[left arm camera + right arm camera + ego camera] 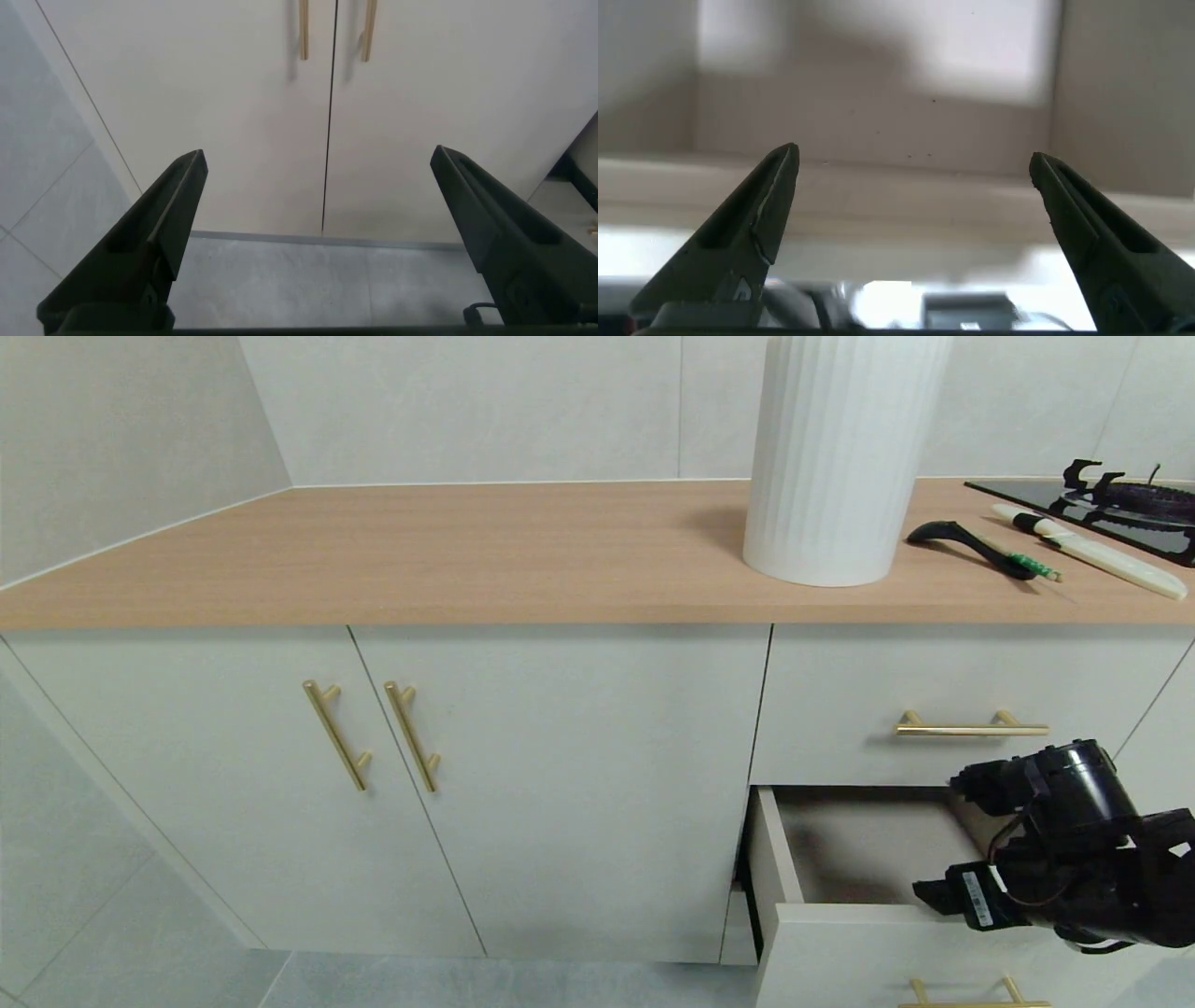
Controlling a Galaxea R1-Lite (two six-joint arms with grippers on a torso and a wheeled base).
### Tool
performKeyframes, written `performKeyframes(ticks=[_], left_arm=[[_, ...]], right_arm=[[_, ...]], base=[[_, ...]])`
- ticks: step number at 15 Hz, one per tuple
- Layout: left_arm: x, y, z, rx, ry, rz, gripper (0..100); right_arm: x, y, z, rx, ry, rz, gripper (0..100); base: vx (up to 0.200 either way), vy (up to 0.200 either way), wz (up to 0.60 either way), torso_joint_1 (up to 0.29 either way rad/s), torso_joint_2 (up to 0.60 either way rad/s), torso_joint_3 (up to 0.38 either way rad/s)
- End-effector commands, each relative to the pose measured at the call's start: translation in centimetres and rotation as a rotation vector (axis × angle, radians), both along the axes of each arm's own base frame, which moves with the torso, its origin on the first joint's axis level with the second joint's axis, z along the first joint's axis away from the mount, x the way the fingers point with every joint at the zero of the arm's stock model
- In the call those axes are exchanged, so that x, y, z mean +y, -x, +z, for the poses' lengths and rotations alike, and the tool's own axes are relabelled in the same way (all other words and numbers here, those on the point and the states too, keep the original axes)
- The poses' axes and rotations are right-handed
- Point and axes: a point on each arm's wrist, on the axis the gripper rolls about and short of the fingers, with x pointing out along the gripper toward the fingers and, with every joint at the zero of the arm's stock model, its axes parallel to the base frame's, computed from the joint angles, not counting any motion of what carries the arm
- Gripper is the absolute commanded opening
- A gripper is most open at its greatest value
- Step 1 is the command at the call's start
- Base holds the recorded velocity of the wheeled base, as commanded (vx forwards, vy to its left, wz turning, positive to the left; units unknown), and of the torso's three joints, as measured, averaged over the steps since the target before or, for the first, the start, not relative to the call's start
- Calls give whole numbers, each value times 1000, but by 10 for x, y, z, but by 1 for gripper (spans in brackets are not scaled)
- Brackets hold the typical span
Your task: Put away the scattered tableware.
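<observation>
Three cameras: one high and wide, two low and close to the cabinet front.

The head camera looks forward and down from above the level of the wooden counter (467, 551). It takes in the counter's top, the cupboard doors (560, 784) at 7 o'clock and the drawer (859, 849) at 4 o'clock. The left wrist camera sits low and near, facing the cupboard doors (234, 140) between the spread fingers of the left gripper (316, 157). The brass handles (368, 28) are at 12 o'clock and the floor (299, 271) at 6; this view shares the doors and brass handles (411, 735) with the head view. The right wrist camera, very close, looks between the parted fingers of the right gripper (912, 154) into the drawer (878, 131), which the head view also shows.
</observation>
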Motion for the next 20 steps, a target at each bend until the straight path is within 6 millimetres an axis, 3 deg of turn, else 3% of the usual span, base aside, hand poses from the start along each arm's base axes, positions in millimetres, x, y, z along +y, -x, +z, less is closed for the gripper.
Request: performKeyframes(ticks=[1, 5, 13, 15, 18, 20], left_arm=[[0, 0, 0, 1, 0, 1, 100], [0, 0, 0, 1, 0, 1, 100], [0, 0, 0, 1, 0, 1, 100], [0, 0, 0, 1, 0, 1, 100], [0, 0, 0, 1, 0, 1, 100], [0, 0, 0, 1, 0, 1, 100]], right_arm=[[-1, 6, 4, 24, 15, 16, 100], [4, 32, 9, 221, 81, 80, 100], [7, 46, 12, 284, 115, 114, 100], [8, 45, 19, 243, 99, 108, 100], [4, 55, 61, 47, 23, 110, 100], [0, 66, 76, -25, -16, 115, 100]], base=[[0, 0, 0, 0, 0, 0], [0, 0, 0, 0, 0, 0], [0, 0, 0, 0, 0, 0], [0, 0, 0, 0, 0, 0], [0, 0, 0, 0, 0, 0], [0, 0, 0, 0, 0, 0]])
